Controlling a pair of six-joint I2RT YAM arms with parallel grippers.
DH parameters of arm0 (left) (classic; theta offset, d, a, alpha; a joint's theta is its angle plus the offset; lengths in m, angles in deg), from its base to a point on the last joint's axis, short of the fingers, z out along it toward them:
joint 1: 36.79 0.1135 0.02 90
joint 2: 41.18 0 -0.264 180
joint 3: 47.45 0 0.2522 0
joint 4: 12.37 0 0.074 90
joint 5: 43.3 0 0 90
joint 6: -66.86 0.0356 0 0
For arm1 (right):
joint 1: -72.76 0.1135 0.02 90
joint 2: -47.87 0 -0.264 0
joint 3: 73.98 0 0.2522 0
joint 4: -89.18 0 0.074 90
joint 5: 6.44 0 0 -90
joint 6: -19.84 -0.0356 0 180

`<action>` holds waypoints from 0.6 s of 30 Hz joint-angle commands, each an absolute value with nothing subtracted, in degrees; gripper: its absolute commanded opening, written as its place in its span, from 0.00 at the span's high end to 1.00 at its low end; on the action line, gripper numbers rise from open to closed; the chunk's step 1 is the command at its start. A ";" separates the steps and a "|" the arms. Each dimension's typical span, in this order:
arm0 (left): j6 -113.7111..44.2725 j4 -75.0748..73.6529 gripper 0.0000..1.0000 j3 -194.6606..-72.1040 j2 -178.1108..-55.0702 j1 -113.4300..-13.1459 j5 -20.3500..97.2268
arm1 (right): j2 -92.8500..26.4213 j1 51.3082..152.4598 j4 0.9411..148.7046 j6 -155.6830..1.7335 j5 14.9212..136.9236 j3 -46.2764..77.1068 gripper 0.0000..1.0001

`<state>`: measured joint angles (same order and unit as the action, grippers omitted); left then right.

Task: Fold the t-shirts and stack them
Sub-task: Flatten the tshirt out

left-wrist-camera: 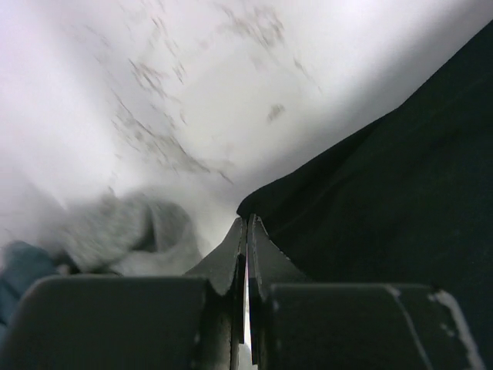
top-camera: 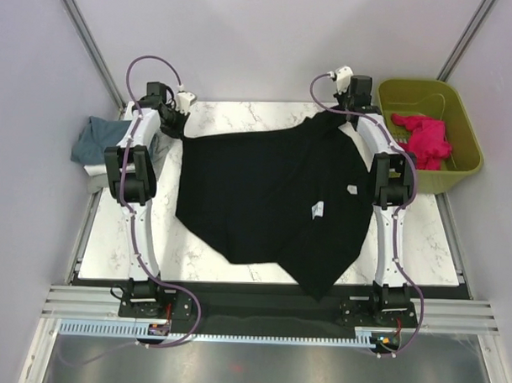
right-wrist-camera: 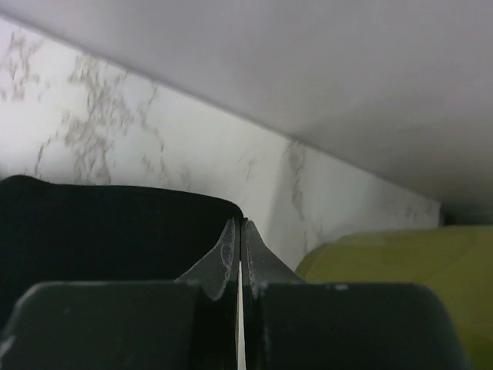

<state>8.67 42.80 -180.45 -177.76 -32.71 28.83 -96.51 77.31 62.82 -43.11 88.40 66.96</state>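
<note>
A large black t-shirt [top-camera: 264, 196] with small white labels lies spread across the marble table [top-camera: 111, 245]. My left gripper [top-camera: 176, 126] is shut on its far left corner; in the left wrist view the black cloth [left-wrist-camera: 385, 216] runs right from the closed fingertips [left-wrist-camera: 248, 223]. My right gripper [top-camera: 347, 111] is shut on the shirt's far right corner; in the right wrist view the black cloth [right-wrist-camera: 108, 223] sits left of the closed gripper [right-wrist-camera: 240, 225]. Folded teal-blue and grey shirts [top-camera: 98, 140] lie at the table's left edge and show in the left wrist view [left-wrist-camera: 123, 231].
An olive-green plastic basket [top-camera: 460, 123] stands at the far right, holding a pink-red cloth [top-camera: 424, 138]; its rim shows in the right wrist view [right-wrist-camera: 400, 254]. White walls close the back and sides. The shirt's lower corner hangs over the table's near edge.
</note>
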 commanded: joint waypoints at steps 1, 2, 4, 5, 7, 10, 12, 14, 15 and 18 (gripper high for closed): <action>8.24 41.82 0.98 -188.28 -180.75 -32.75 31.40 | -99.25 77.33 64.78 -43.71 89.45 77.05 1.00; 7.72 41.21 0.98 -189.35 -181.36 -32.75 32.02 | -100.13 77.76 67.05 -43.10 89.80 76.81 1.00; 6.75 38.76 0.98 -191.80 -182.77 -32.66 34.73 | -101.10 78.12 68.47 -42.74 89.81 76.63 1.00; 6.83 37.70 0.98 -192.43 -183.21 -32.66 35.70 | -101.37 78.47 69.00 -42.39 89.37 76.80 1.00; 7.53 35.24 0.98 -192.87 -183.57 -32.75 36.94 | -101.72 78.65 69.79 -42.39 89.19 76.89 1.00; 8.50 31.72 0.98 -193.31 -182.96 -32.92 35.98 | -101.64 79.35 70.23 -42.13 87.96 77.07 1.00; 8.41 28.83 0.98 -193.49 -182.34 -33.01 35.45 | -100.67 80.31 70.06 -41.60 88.05 75.93 1.00; 8.85 26.11 0.98 -193.40 -181.55 -33.10 33.96 | -99.35 80.93 70.14 -41.25 87.26 73.82 1.00; 10.24 24.96 0.98 -193.31 -181.46 -33.36 33.35 | -98.92 81.10 70.23 -40.11 87.34 72.94 1.00; 13.67 22.49 0.98 -194.19 -182.07 -34.41 34.13 | -98.65 81.19 70.32 -40.19 88.31 71.71 1.00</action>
<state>9.00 30.04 -190.90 -183.16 -33.46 34.32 -101.19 80.88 68.92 -41.17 88.36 72.86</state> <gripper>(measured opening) 0.025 0.010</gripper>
